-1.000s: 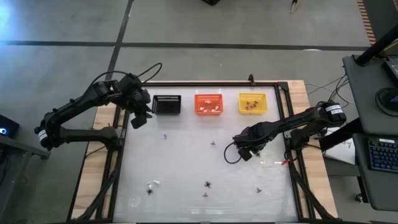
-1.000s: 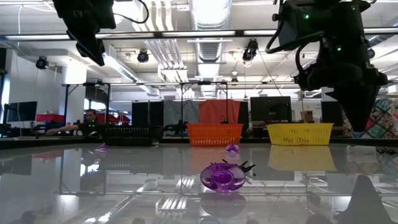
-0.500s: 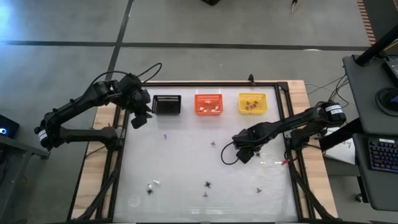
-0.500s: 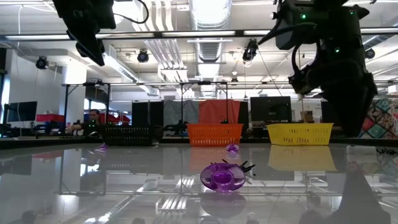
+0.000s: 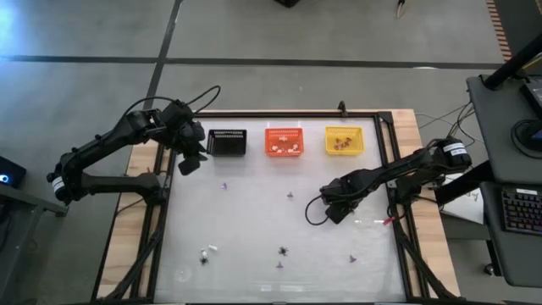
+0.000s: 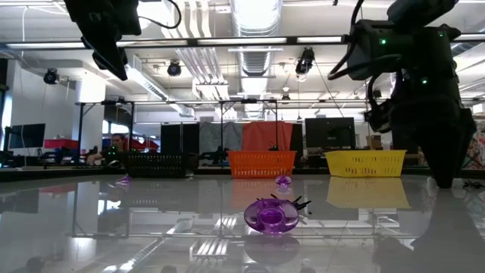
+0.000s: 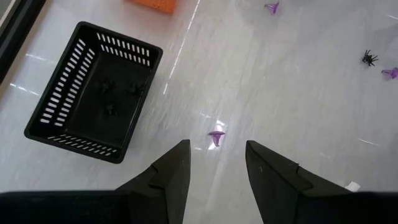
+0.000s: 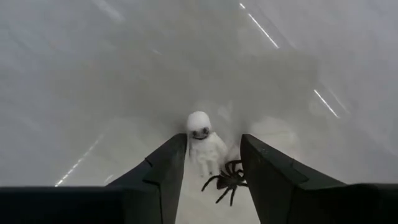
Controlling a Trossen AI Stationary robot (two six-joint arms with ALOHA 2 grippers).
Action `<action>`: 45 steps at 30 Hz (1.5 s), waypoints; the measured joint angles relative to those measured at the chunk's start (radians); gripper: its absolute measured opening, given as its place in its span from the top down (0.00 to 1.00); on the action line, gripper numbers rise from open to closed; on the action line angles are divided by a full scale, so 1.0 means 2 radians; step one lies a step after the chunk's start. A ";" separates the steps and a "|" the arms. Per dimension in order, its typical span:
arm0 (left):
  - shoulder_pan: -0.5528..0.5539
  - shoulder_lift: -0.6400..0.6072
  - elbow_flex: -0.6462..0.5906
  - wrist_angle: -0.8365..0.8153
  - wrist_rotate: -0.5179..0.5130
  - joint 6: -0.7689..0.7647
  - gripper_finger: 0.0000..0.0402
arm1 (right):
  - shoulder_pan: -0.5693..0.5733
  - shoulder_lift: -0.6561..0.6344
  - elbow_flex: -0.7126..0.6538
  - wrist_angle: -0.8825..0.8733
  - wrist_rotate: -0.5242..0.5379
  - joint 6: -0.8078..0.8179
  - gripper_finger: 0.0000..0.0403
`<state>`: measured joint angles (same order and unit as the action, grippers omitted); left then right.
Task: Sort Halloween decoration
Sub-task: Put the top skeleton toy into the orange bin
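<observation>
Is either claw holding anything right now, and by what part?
Nothing is held. The right claw is open around a white skeleton figure and black spider; the left claw is open, empty.

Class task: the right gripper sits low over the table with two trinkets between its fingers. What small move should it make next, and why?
Probably shift sideways before closing. The right gripper stands open, with both a white skeleton figure and a black spider lying between its fingers on the table. Closing now would likely catch both, and they seem to belong in different baskets. The left gripper waits open near the black basket.

Overhead camera looks down at a slant; table-level camera faces the same baskets (image 5: 284, 141)
</observation>
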<state>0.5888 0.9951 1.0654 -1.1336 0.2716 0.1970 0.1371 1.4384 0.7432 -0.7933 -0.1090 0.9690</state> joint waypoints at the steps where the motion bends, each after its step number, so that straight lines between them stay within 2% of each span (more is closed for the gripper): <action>1: 0.000 0.000 0.000 0.000 0.000 0.000 0.66 | 0.000 0.000 -0.003 0.006 -0.001 0.000 0.63; 6: 0.000 0.000 0.000 0.000 0.000 0.001 0.66 | 0.000 0.001 -0.008 0.018 -0.003 0.000 0.70; 12: 0.000 0.000 0.000 0.000 0.000 0.001 0.66 | 0.000 0.007 -0.008 0.022 -0.006 0.000 0.92; 14: 0.000 0.000 0.000 0.000 0.000 0.001 0.66 | 0.000 0.006 -0.008 0.022 -0.006 0.000 0.95; 25: 0.000 0.000 0.000 -0.003 0.000 0.002 0.66 | 0.000 -0.021 0.036 0.018 0.008 0.060 0.96; 31: 0.000 0.000 0.000 -0.003 0.000 0.002 0.66 | -0.014 -0.018 0.091 0.023 0.072 0.063 0.96; 34: 0.000 0.000 0.000 -0.003 0.000 0.002 0.66 | -0.037 -0.011 0.118 0.023 0.093 0.043 0.96; 39: 0.000 0.000 0.000 -0.003 0.000 -0.003 0.66 | -0.098 0.003 0.153 0.052 0.096 -0.003 0.97; 45: 0.000 0.000 0.000 -0.003 -0.001 -0.007 0.66 | -0.180 0.042 0.210 0.095 0.090 -0.108 0.97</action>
<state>0.5889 0.9955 1.0653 -1.1386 0.2703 0.1821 -0.2234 1.5225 1.1624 -0.6036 0.0718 0.7534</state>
